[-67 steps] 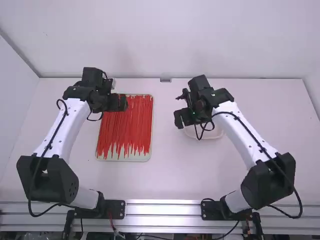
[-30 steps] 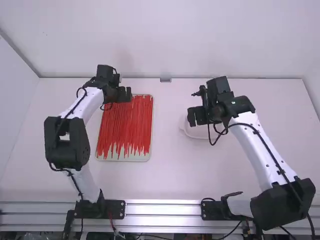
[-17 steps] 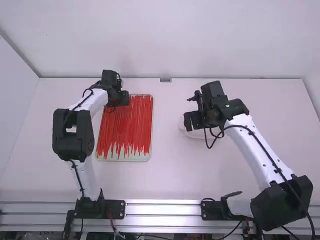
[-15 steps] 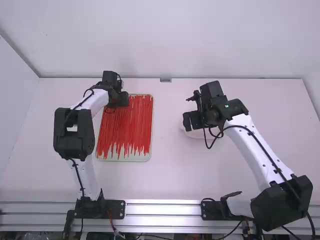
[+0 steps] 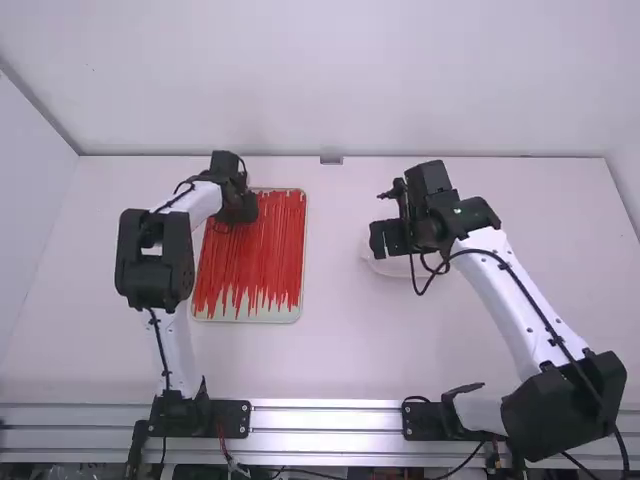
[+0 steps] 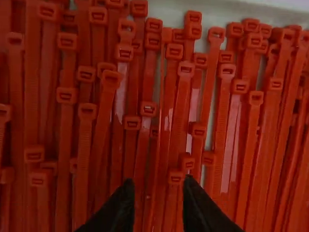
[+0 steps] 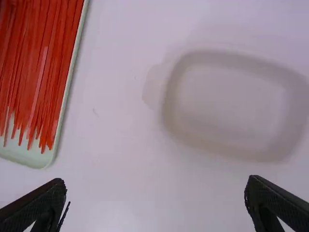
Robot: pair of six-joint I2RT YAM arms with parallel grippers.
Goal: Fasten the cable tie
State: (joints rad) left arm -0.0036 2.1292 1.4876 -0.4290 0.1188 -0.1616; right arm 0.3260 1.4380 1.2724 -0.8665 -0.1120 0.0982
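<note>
The red cable ties (image 5: 255, 255) lie side by side on a pale tray (image 5: 245, 317) on the desk (image 5: 420, 340). The left gripper (image 6: 158, 180) is at the far end of the tray, low over the heads of the ties. It is closing, its fingers a little apart. The right gripper (image 7: 154, 186) hangs above a white container (image 7: 231, 106) near the tray, released wide.

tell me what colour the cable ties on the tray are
The cable ties are bright red-orange, clearest in the left wrist view.
</note>
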